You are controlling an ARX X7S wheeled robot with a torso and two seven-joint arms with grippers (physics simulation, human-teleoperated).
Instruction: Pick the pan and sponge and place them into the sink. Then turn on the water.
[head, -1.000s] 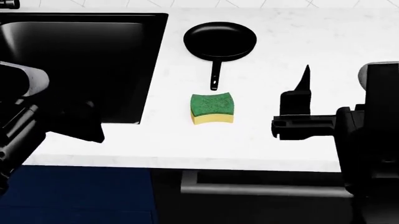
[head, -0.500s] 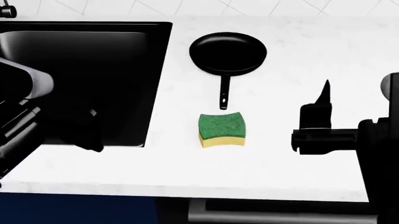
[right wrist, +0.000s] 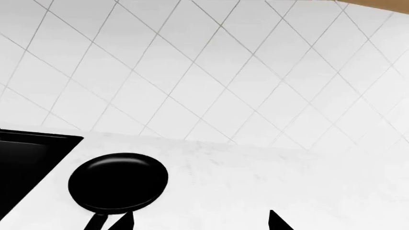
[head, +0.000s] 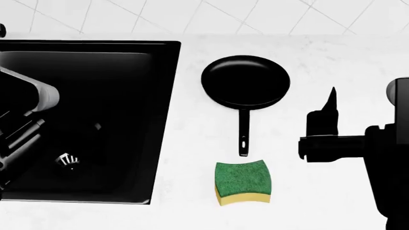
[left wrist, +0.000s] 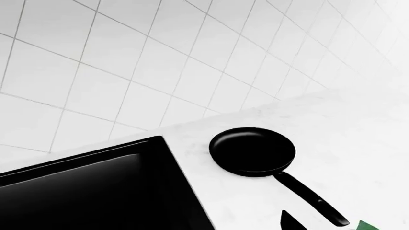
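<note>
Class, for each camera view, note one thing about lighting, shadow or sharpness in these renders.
Head view: flat, even light; the round matte-black frying pan casts almost no shadow. Left wrist view: the large black sink shows only faint grey sheen. Right wrist view: the white tiled wall is sharp, without glare.

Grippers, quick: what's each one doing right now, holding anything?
Left gripper: its tips are not clearly visible, so cannot be told.
Right gripper: open, fingers spread, holding nothing.

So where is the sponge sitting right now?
In the head view the sponge lies on the white counter, right of the sink, just below the pan handle's tip, untouched.
</note>
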